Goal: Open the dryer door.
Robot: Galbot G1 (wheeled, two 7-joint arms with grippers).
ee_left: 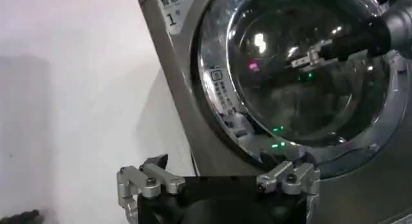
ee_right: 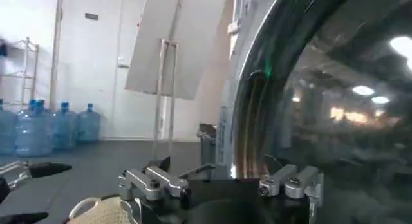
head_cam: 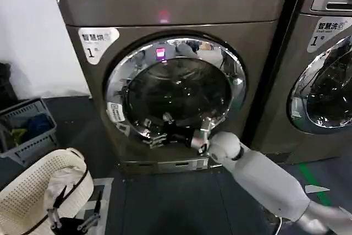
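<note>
The bronze-grey dryer (head_cam: 170, 4) fills the middle of the head view, with a white "1" sticker and a small pink light. Its round dryer door (head_cam: 176, 89), chrome rim around dark glass, looks flush with the front. My right gripper (head_cam: 165, 135) reaches in from the lower right and sits at the door's lower rim, fingers spread open. In the right wrist view that gripper (ee_right: 222, 180) is close to the chrome rim (ee_right: 241, 116) with nothing held. The left wrist view shows the dryer door (ee_left: 302, 71) farther off. My left gripper (head_cam: 71, 219) (ee_left: 219, 180) hangs open low at the left.
An LG-labelled machine (head_cam: 324, 64) stands close on the right. A grey basket of clothes (head_cam: 27, 125) sits on the floor at the left, and a white mesh laundry basket (head_cam: 38, 191) is beside my left gripper. Water bottles (ee_right: 38, 125) stand across the room.
</note>
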